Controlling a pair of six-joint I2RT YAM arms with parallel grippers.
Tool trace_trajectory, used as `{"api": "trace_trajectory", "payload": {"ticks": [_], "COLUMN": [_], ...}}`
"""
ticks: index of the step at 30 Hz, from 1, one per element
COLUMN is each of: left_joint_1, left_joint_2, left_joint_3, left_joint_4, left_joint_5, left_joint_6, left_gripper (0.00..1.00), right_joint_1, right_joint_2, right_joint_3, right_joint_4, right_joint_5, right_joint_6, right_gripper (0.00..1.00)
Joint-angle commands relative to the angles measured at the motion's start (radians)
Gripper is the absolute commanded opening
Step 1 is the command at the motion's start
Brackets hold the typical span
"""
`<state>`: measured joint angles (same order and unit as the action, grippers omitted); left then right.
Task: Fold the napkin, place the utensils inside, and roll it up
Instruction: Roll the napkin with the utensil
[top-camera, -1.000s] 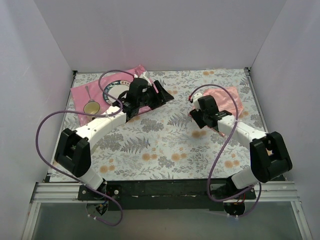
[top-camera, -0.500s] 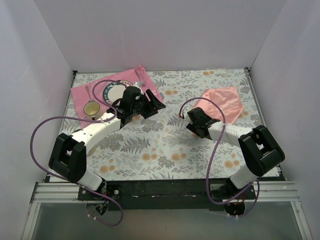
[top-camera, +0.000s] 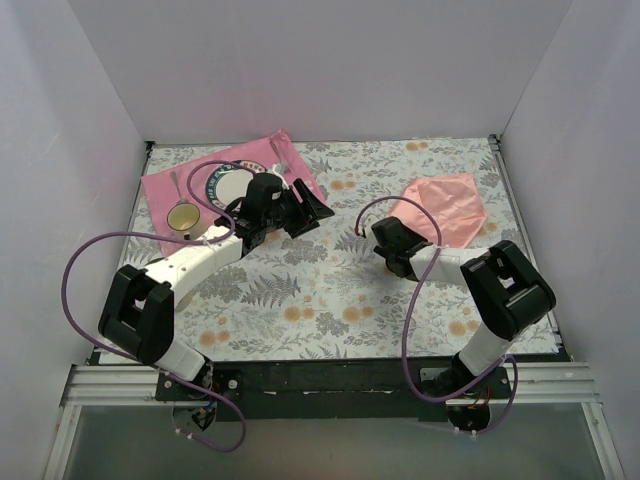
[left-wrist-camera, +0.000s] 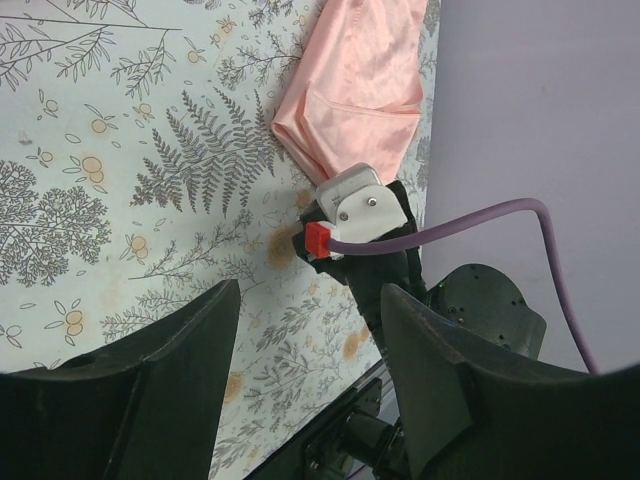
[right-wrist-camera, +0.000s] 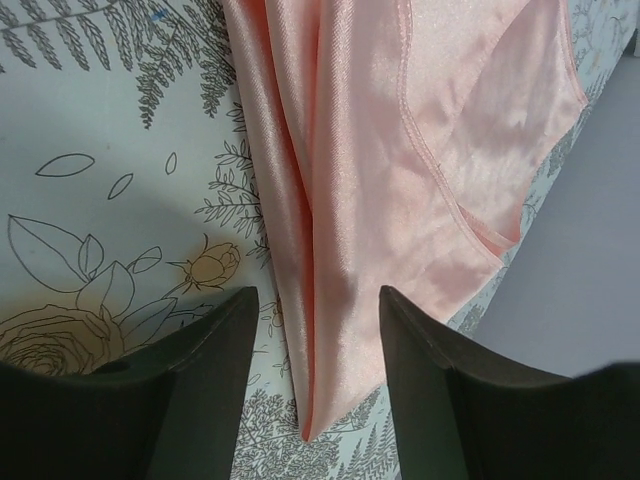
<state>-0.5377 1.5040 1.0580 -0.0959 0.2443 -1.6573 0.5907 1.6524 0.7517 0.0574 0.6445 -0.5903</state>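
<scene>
Pale salmon-pink shiny cloth napkin (top-camera: 447, 205) lies rumpled and partly folded on the grey floral tablecloth (top-camera: 330, 290), far right side, close to the right wall. Right gripper (top-camera: 397, 235) sits low at the napkin's near-left corner, fingers spread, nothing clamped. In its wrist view the cloth's long creased edge runs down into the gap between the two fingertips; can't tell whether the pads touch it. Left gripper (top-camera: 315, 212) fingers also apart and empty, over the tablecloth just off the right corner of the hot-pink rectangular mat (top-camera: 160, 190) and well apart from the napkin. On the mat: round white plate with dark patterned rim (top-camera: 214, 189) and beside it a gold-bowled spoon (top-camera: 183, 214)
</scene>
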Motion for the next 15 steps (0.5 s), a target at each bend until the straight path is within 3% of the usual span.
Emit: {"api": "trace_trajectory", "payload": {"ticks": [1,9,15], "left_joint_1": [0.008,0.007,0.010], "left_joint_2": [0.007,0.024,0.033], "left_joint_3": [0.010,0.007,0.005], "left_joint_4": [0.010,0.019,0.024], "left_joint_5": [0.007,0.013,0.015], "left_joint_6": [-0.004,-0.009,-0.007], "left_gripper": [0.57,0.57,0.57], "right_joint_1": [0.004,0.006,0.018], "right_joint_2": [0.029,0.055,0.073], "right_joint_3": [-0.020,-0.029,-0.034], "right_joint_4": [0.093,0.127,0.154], "right_joint_5": [0.063,0.087,0.116], "right_joint_6": [-0.035,-0.026,-0.017], "right_gripper": [0.55,0.36,0.30]}}
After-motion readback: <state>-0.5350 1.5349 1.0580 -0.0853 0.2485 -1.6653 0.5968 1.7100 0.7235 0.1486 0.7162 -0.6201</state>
